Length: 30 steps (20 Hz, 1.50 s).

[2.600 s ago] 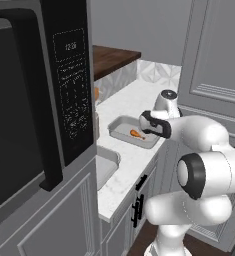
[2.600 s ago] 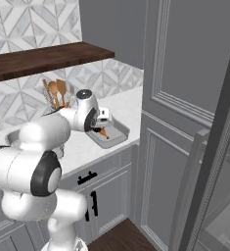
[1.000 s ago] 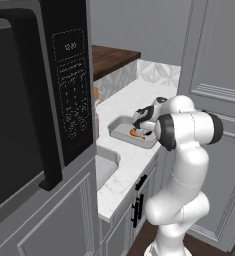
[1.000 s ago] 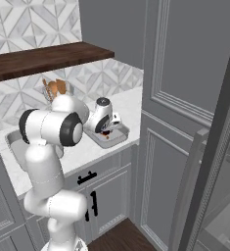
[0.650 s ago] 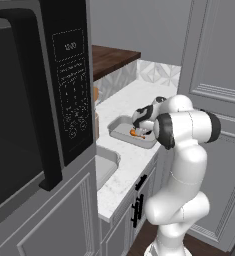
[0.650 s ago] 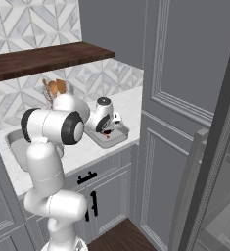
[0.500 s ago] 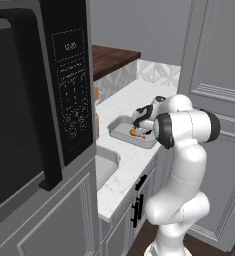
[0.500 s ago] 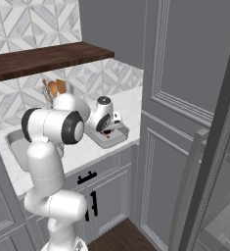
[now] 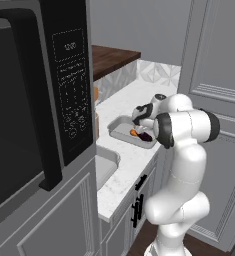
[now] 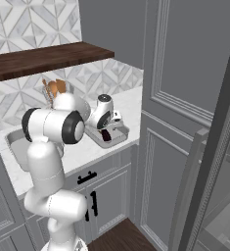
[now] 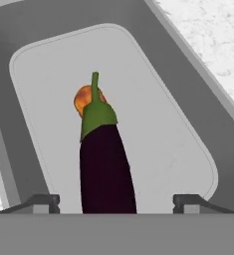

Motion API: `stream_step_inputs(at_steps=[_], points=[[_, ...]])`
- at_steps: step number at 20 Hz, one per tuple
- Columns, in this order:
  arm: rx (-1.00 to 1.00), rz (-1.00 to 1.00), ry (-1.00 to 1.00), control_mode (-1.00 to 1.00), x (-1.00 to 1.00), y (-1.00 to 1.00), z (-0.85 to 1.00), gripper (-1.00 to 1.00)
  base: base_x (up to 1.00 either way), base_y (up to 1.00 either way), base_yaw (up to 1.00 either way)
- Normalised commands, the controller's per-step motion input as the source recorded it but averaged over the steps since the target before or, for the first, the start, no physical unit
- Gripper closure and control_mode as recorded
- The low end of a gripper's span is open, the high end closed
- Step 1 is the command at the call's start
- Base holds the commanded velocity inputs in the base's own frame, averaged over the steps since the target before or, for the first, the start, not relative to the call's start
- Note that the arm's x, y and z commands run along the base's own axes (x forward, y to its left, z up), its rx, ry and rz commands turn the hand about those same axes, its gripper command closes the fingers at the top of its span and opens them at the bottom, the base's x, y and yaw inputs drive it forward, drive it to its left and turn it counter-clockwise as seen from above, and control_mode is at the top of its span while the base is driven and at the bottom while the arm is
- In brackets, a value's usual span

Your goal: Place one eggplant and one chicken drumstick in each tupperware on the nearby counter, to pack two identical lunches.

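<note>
One tupperware [image 9: 120,131] sits on the worktop [image 9: 134,102], near its front edge, with the wooden shelf [image 10: 43,59] above and behind. Inside it lies the eggplant [image 11: 104,169] — stem end against the chicken drumstick [image 11: 83,99], which lies beyond it in the hand view. The pincer [image 11: 116,201] hangs over the tray, a fingertip on either side of the eggplant. A second tupperware lies left of the tray — on the same worktop.

Arm [image 9: 181,125] bent forward from the base, wrist tipped down. Gripper [image 11: 116,201] held low, fingertips [image 11: 44,200] spread wide apart, nothing pinched between them.
</note>
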Motion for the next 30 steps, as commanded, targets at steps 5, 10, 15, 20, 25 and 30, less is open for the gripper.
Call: stream_step_inputs(at_steps=[5,10,15,20,25,30], points=[[0.0,0.0,-0.03,-1.0,-0.46,0.01,0.31,-1.0,0.0,0.0,0.0],[-0.01,0.03,-0.03,-1.0,-0.94,0.36,0.45,-1.0,0.0,0.0,0.0],[0.0,-0.01,0.0,-1.0,-1.0,0.31,0.08,-1.0,0.0,0.0,0.0],[0.0,-0.08,0.02,-1.0,-1.0,0.0,0.01,-1.0,0.0,0.0,0.0],[0.0,-0.11,0.08,-1.0,-0.96,-0.02,0.46,-1.0,0.0,0.0,0.0],[0.01,-0.14,0.05,-1.0,-0.93,-0.08,0.68,-1.0,0.0,0.0,0.0]])
